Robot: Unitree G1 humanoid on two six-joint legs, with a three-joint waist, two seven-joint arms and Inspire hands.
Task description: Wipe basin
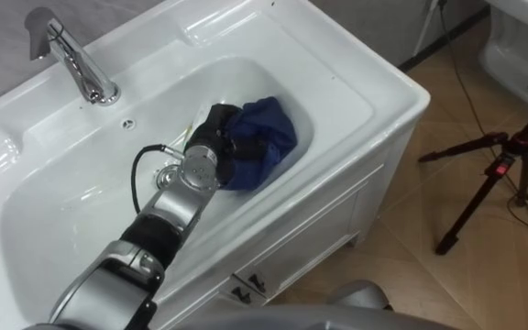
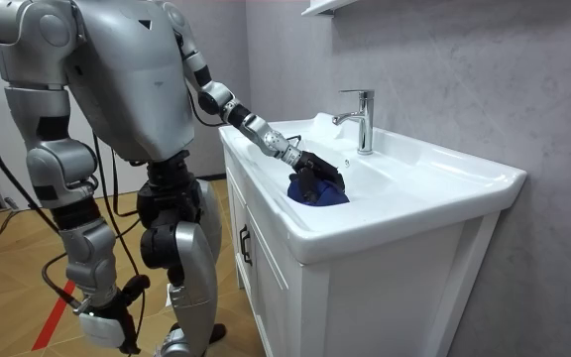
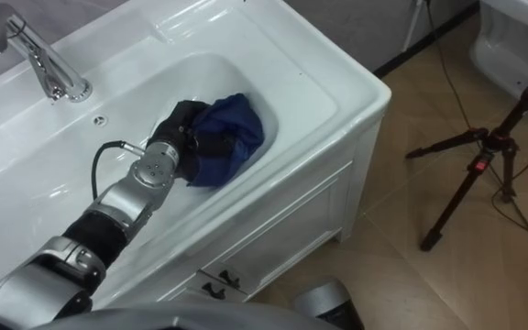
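A white basin point(image 1: 62, 211) is set in a white vanity top, with a chrome faucet point(image 1: 81, 64) behind it. A dark blue cloth point(image 1: 269, 137) lies bunched against the basin's right inner wall. My left hand point(image 1: 218, 137) reaches down into the bowl from the lower left, its dark fingers curled onto the cloth's left side. In the room view the same hand point(image 2: 310, 171) rests on the cloth point(image 2: 325, 195) inside the bowl. I stand at the vanity's front corner. My right hand point(image 2: 97, 322) hangs low beside my leg.
A black tripod point(image 1: 498, 170) with a red clamp stands on the wooden floor to the right of the vanity cabinet point(image 1: 319, 229). A cable runs along the floor near the wall. A white fixture point(image 1: 521, 46) sits at the far right.
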